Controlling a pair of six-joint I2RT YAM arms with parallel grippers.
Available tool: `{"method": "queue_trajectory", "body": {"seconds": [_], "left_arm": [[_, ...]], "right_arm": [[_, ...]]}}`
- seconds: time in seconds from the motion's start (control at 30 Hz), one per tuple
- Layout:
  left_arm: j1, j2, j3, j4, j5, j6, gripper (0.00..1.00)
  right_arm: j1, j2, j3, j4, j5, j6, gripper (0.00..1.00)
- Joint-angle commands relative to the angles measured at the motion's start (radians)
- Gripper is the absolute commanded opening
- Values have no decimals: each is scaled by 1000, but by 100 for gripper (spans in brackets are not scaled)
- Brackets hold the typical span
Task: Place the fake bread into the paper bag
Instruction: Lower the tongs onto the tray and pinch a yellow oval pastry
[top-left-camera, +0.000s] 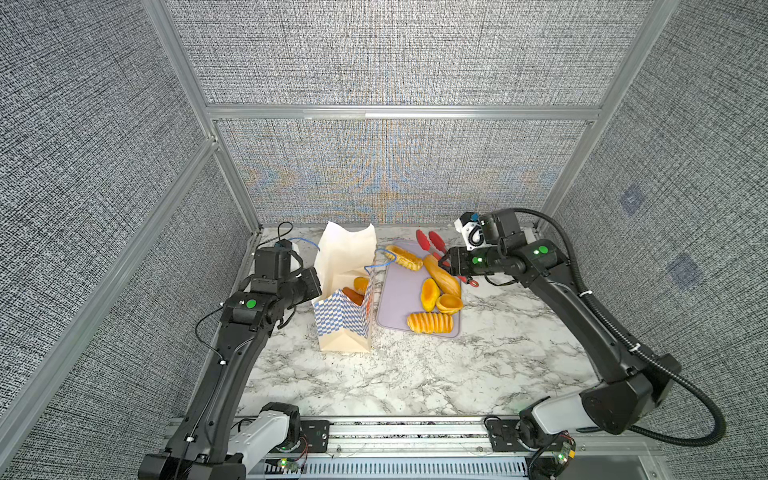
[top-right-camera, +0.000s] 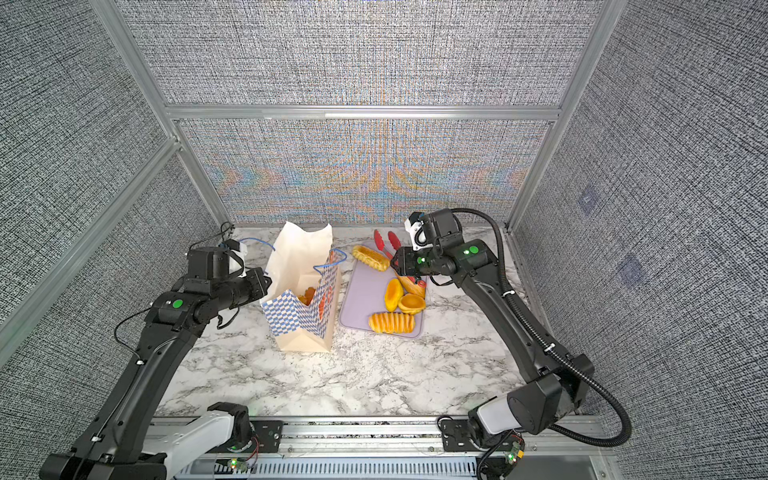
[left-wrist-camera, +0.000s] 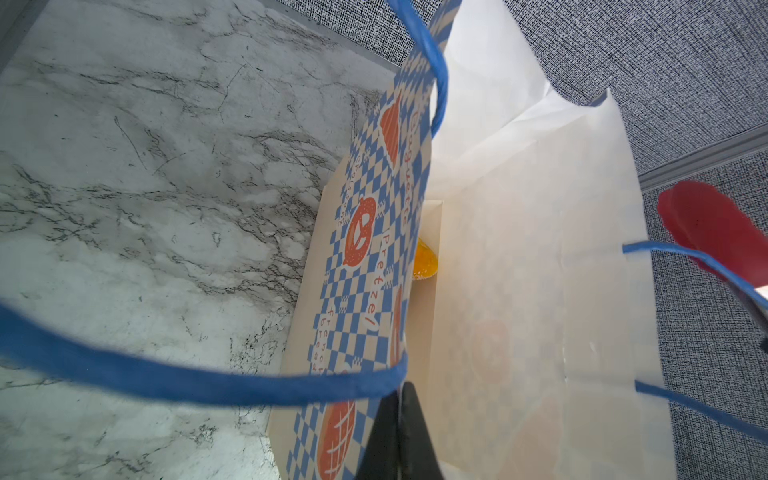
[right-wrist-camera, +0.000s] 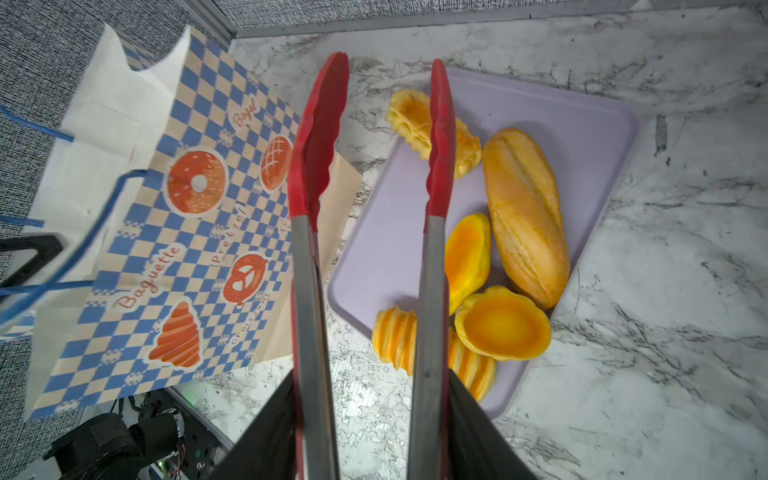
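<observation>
Pinching the paper bag (top-left-camera: 343, 320) open for the fake bread (right-wrist-camera: 525, 216) with your left gripper (left-wrist-camera: 405, 399), you are gripping released, empty red tongs (right-wrist-camera: 309, 270) in your right gripper (top-left-camera: 453, 266).

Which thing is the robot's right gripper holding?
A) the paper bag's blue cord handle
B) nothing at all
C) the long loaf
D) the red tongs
D: in the right wrist view the red tongs run out from between the jaws of the right gripper, tips apart and empty, while the long loaf lies untouched on the lavender tray.
</observation>
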Motion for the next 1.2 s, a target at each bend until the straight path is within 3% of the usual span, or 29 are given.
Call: {"method": "queue_trajectory", "body": {"seconds": [0.0,1.17], "left_arm": [[0,2,-1,12,-5,0,0],[0,17,0,27,9,-1,0]], "right_arm": [[-11,-16,-33,-3,-8,-2,52],[-58,54,-163,-105,-19,-50,47]]}}
